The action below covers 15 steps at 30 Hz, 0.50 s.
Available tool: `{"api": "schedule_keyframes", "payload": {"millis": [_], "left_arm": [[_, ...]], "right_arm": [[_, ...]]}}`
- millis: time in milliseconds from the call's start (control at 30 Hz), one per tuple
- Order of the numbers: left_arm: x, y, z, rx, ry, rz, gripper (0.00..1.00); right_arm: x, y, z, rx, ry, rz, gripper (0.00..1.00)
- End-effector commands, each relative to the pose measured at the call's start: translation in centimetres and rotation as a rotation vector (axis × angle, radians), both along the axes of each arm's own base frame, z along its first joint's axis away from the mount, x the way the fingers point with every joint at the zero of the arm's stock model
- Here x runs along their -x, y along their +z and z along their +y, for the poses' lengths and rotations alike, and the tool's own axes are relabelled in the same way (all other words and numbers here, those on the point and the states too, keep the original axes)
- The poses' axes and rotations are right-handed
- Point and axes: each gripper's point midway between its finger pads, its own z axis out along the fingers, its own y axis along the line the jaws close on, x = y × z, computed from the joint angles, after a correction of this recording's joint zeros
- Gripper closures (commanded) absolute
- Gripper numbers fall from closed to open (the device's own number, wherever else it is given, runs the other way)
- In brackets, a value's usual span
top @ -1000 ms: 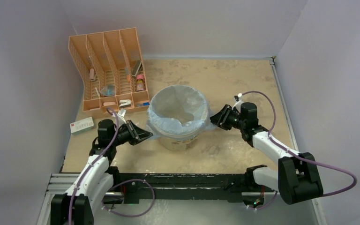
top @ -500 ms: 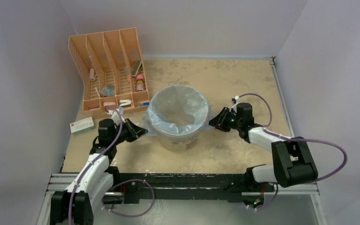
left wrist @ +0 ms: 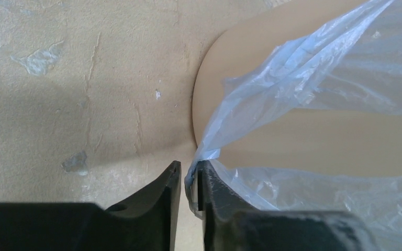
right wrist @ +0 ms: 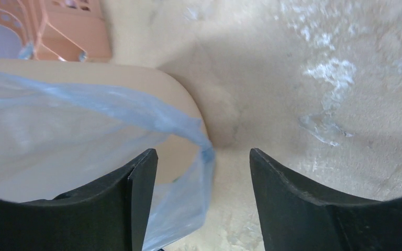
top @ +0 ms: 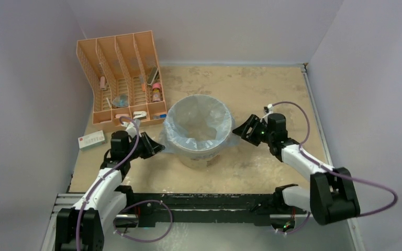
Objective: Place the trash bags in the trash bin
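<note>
Bin (top: 196, 157) stood upright near the middle of the surface (top: 272, 89), with the rack (top: 118, 63) at its 10 o'clock. The bag (top: 199, 117) sat inside the bin as a liner: its body hung down into the cavity and its mouth was open and folded out over the rim most of the way round. Film bunched loosely outside the wall at 8 o'clock and at 3 o'clock, and looked slack rather than drawn snug. The left end effector (left wrist: 188, 170), at the bin's 8 o'clock and low beside the wall, had its jaws nearly pressed together with a thin fold of bag edge caught between them. The right end effector (right wrist: 204, 157), at 3 o'clock, had its jaws spread wide. The blue hem drooped in the gap, touching neither finger as far as the wrist view showed. Judgement: the task was mostly done, with the bag in and opened. What seemed left was to tug the overhang down evenly on both sides, let go on the left, and pull both arms clear. Whether the bag reached the bin floor could not be told from above.
</note>
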Motion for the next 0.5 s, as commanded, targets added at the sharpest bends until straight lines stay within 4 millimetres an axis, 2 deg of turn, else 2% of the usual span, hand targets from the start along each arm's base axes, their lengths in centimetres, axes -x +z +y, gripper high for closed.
{"api": "schedule_keyframes", "payload": {"millis": [0, 100, 167, 367, 467], "left_arm": [[-1.2, 2.8, 0.0, 0.018, 0.018, -0.066, 0.77], [-1.4, 3.8, 0.2, 0.035, 0.052, -0.100, 0.64], [-1.6, 4.4, 0.5, 0.030, 0.072, -0.115, 0.58], [-2.5, 5.8, 0.8, 0.010, 0.086, -0.156, 0.50], [-3.1, 6.1, 0.1, 0.022, 0.027, -0.184, 0.47]], "right_arm": [[-1.2, 3.1, -1.3, 0.026, -0.085, -0.109, 0.29], [-0.8, 3.9, -0.1, -0.014, -0.004, -0.156, 0.27], [-0.7, 3.7, 0.5, -0.018, 0.055, -0.156, 0.27], [-0.6, 1.6, 1.9, -0.034, 0.174, -0.102, 0.28], [-0.6, 0.8, 2.5, -0.043, 0.226, -0.078, 0.28]]}}
